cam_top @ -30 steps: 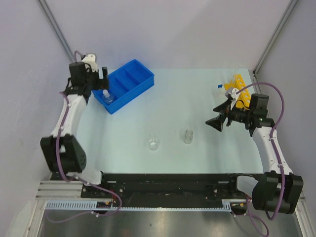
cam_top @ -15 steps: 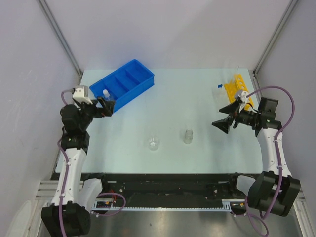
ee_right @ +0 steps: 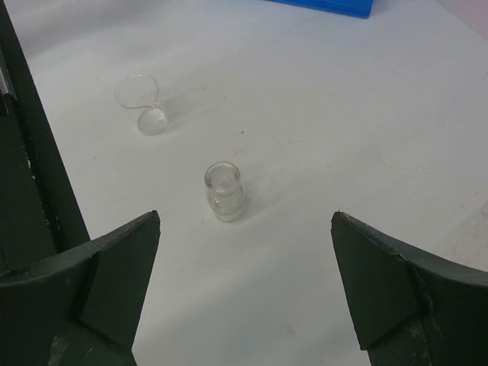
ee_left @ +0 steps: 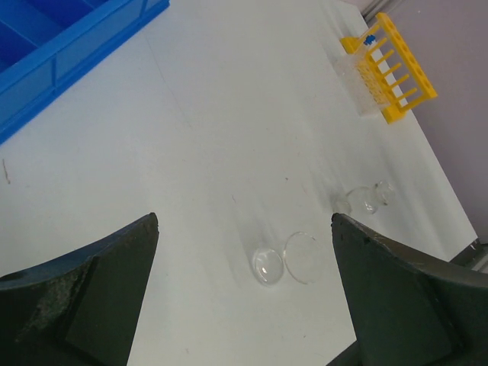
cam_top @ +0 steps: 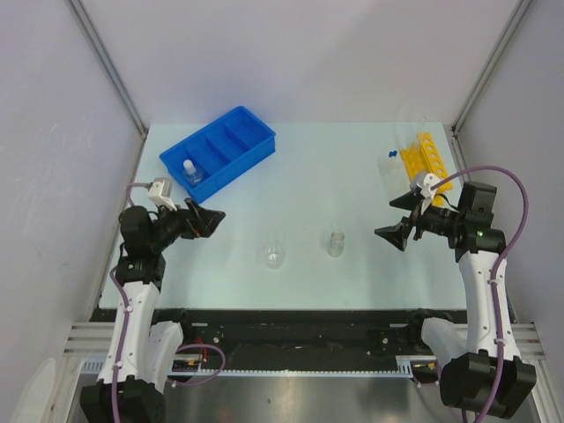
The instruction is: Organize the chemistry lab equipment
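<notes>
Vial first: the small clear glass vial [ee_right: 224, 191] stands upright by the middle of the counter, straight ahead of your right gripper [cam_top: 395, 220], which is spread wide and empty. The small clear glass beaker [cam_top: 276, 256] just beside it lies closer to the left gripper [cam_top: 211, 222], also wide and empty. The right wrist view shows the vial centred between the fingers; only the top view shows the whole blue divided plastic tray [cam_top: 240, 169] toward the far left corner.

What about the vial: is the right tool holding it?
No, the right tool is open and the vial stands free on the table, touched by neither finger.
</notes>
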Tool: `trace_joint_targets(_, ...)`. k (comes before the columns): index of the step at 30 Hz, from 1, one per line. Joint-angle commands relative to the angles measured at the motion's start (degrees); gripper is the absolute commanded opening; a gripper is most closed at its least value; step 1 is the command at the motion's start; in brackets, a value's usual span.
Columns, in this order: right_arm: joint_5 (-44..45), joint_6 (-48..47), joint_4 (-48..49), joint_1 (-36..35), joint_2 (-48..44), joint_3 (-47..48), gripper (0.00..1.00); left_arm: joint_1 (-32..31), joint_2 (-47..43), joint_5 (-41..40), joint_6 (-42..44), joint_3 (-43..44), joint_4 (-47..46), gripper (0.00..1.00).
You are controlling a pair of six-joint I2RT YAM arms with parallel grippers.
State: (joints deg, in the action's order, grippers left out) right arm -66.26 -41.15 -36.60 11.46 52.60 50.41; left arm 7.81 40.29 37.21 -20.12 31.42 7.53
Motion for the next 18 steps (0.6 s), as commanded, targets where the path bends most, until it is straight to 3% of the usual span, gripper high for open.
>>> trace_joint_targets(1, 1.49, 0.37, -3.65, -0.04, 2.41, 0.30, 1.00, 0.10, 0.92, 4.45, -1.94, -0.04, 0.11, 1.00)
trace_joint_targets(12, -2.99, -2.97, -5.51, 4.53, 4.71, -4.18, 1.00, -5.61, 3.21, 4.45, -1.68, -0.66, 2.92, 1.00)
trace_joint_targets(18, -2.82, -4.03, -5.50, 5.15, 4.53, -5.76, 1.00, -19.40, 6.20, -4.33, 0.08, 0.75, 7.49, 1.00)
